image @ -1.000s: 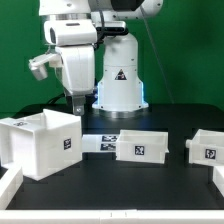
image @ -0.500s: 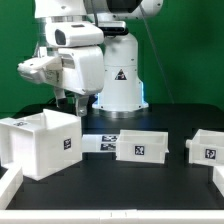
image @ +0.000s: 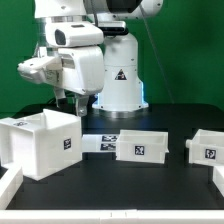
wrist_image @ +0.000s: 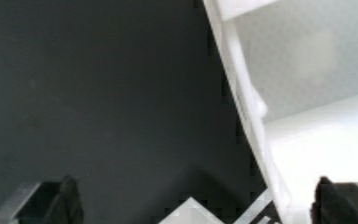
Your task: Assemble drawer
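The large hollow white casing [image: 40, 142] stands at the exterior view's left, its black-and-white tag facing forward. My gripper [image: 71, 104] hangs just above the casing's back rim, open and empty. In the wrist view my gripper [wrist_image: 199, 205] shows its two black fingertips [wrist_image: 48, 204] far apart over the black table. The casing's white wall [wrist_image: 309, 70] runs along one side, close to one finger. Two low white tray boxes with tags sit on the table, one in the middle [image: 143, 147] and one at the exterior view's right [image: 206, 146].
The marker board [image: 99, 142] lies flat between the casing and the middle tray box. A long thin white bar [image: 9, 186] lies at the front left edge, another [image: 216, 186] at the front right. The robot's white base [image: 118, 85] stands behind.
Since a second ago my wrist has turned. It has held still above the casing's back rim for the last half second.
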Controlling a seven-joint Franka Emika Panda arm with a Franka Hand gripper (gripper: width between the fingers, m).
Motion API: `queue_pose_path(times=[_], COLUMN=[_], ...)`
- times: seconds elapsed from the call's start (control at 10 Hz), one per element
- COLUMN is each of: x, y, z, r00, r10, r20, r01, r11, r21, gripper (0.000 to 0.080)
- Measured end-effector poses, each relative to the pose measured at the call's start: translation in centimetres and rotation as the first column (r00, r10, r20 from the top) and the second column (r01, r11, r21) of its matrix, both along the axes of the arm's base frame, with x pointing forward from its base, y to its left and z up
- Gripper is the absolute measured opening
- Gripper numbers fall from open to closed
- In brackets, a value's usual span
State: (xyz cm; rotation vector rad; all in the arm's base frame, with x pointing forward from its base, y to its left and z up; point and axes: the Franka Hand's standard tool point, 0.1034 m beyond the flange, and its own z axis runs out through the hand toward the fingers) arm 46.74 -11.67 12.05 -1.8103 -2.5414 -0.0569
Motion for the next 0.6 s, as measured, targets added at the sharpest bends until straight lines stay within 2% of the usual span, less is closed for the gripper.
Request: queue_pose_path(times=[0.2,0.3,0.6], x=[0.0,-0.2,-1.4], y=[0.0,-0.4,-1.7], z=[0.0,-0.2,-1.9], r00=[1.000,0.974,0.906], r10=[0.000,0.228,0.423], r20=[0.000,0.011,-0.007], r01=[0.000,-0.228,-0.423], r11=[1.000,0.974,0.906], r21=[0.000,0.002,0.023], gripper=[0.0650,0.0650,0.0650])
